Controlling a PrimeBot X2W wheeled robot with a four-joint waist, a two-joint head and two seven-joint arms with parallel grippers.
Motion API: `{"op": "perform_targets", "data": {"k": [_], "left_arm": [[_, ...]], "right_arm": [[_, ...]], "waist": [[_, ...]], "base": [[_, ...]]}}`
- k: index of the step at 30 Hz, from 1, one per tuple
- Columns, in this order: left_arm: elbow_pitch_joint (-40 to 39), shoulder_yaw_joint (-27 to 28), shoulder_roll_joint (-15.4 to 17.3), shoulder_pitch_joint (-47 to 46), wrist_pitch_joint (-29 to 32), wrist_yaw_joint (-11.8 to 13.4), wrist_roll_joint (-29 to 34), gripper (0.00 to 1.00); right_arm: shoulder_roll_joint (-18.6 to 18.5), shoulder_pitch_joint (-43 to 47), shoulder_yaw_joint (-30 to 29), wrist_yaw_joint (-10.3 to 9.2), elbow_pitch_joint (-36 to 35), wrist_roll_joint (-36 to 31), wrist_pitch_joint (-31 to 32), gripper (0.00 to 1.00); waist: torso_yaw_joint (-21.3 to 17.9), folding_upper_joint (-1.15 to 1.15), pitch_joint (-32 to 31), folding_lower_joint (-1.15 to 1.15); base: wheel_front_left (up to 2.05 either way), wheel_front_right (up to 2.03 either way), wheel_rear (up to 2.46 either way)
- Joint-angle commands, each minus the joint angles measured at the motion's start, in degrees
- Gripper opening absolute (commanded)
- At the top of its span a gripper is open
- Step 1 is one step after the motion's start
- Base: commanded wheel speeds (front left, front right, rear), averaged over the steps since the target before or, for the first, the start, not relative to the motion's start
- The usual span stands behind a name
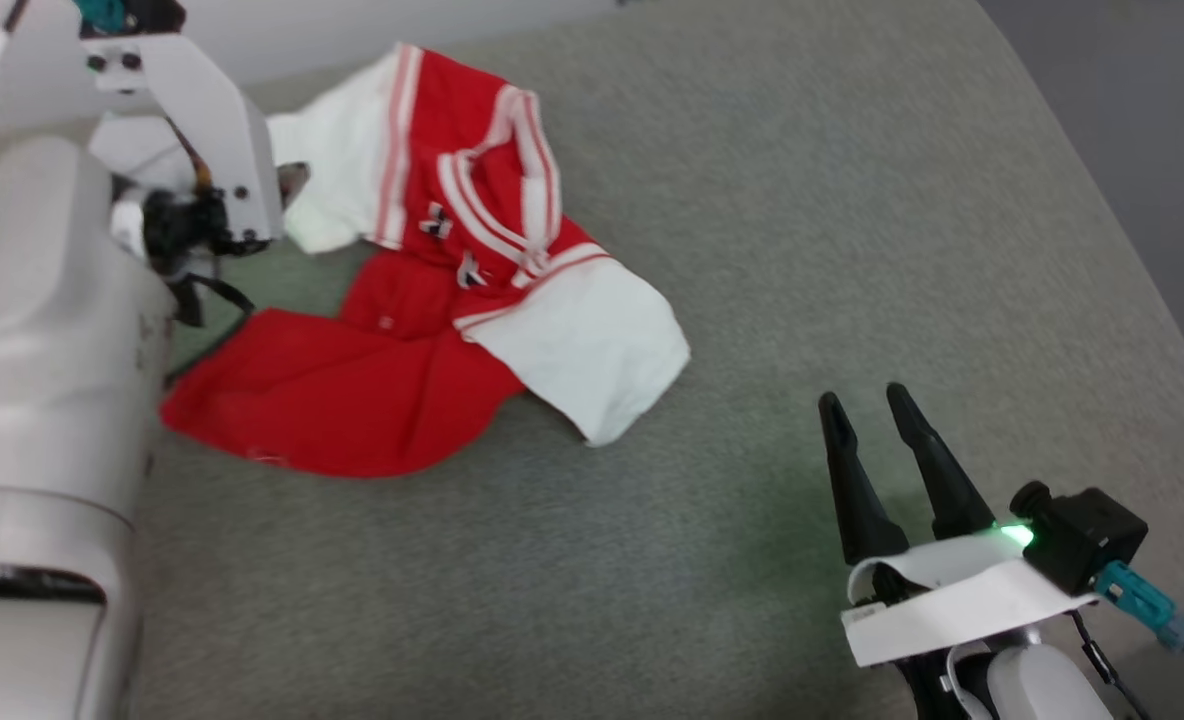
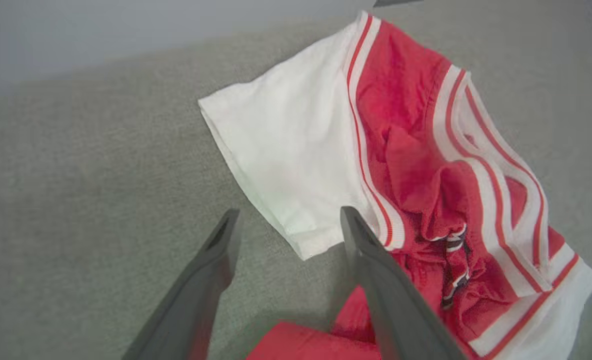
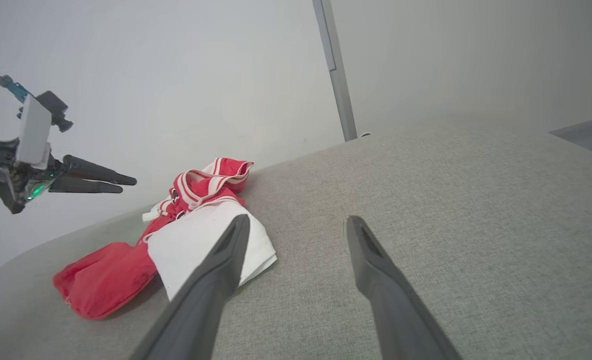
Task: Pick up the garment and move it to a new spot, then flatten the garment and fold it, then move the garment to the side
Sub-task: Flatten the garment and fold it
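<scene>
Yet to lift, flatten or fold the garment (image 1: 402,390), lying bunched at ten o'clock, seemingly untouched; with both jaws wide open, empty.

Pale forearm shell (image 1: 42,330), dark tapered fingers (image 1: 852,480) — teal connector (image 1: 1144,602), green light (image 1: 1017,535)

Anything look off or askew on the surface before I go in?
Only the garment: it lies crumpled on the grey surface, red body folded over itself, collar bunched, white sleeves splayed to opposite sides. No tear or stain visible. The left end effector and right end effector are open, holding nothing.
</scene>
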Motion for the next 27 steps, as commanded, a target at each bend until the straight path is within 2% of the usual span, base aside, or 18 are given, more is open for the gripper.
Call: {"op": "perform_targets", "data": {"k": [1,7,13,15,18,21,27], "left_arm": [[1.4,-1.2,0.6,-1.7,2.5,-0.1,0.6,1.0],[5.4,-3.7,2.8,-5.1,4.3,0.6,2.9,1.0],[9.3,-4.3,3.6,-5.5,5.5,2.5,3.3,1.0],[10.6,-4.2,3.6,-5.3,6.8,3.1,3.0,1.0],[11.4,-3.5,2.4,-5.0,7.6,2.8,1.5,1.0],[11.5,-2.8,1.1,-5.0,6.7,2.0,0.1,0.0],[10.3,-2.0,1.3,-6.1,0.8,1.5,-1.0,0.0]], "right_arm": [[0.2,-1.2,0.7,-0.02,-0.6,0.8,-0.3,1.0],[0.2,-2.8,2.9,-0.02,-1.6,1.8,-0.3,1.0],[0.2,-3.4,3.2,-0.02,-1.9,2.1,-0.3,1.0],[0.2,-3.4,3.3,-0.02,-1.9,2.2,-0.3,1.0],[0.2,-3.3,3.2,-0.02,-1.8,2.2,-0.3,1.0],[0.2,-3.1,2.7,-0.02,-1.8,1.9,-0.3,1.0],[0.2,-1.9,1.5,-0.02,-1.7,0.2,-0.3,1.0]], "waist": [[-4.7,0.0,4.9,0.0],[-6.5,0.0,7.6,0.0],[-7.3,0.0,8.9,0.0],[-7.4,0.0,8.9,0.0],[-7.2,0.0,8.7,0.0],[-6.3,0.0,8.1,0.0],[-2.4,0.0,5.1,0.0]], "base": [[0.0,0.0,0.0],[0.0,0.0,0.0],[0.0,0.0,0.0],[0.0,0.0,0.0],[0.0,0.0,0.0],[0.0,0.0,0.0],[0.0,0.0,0.0]]}}
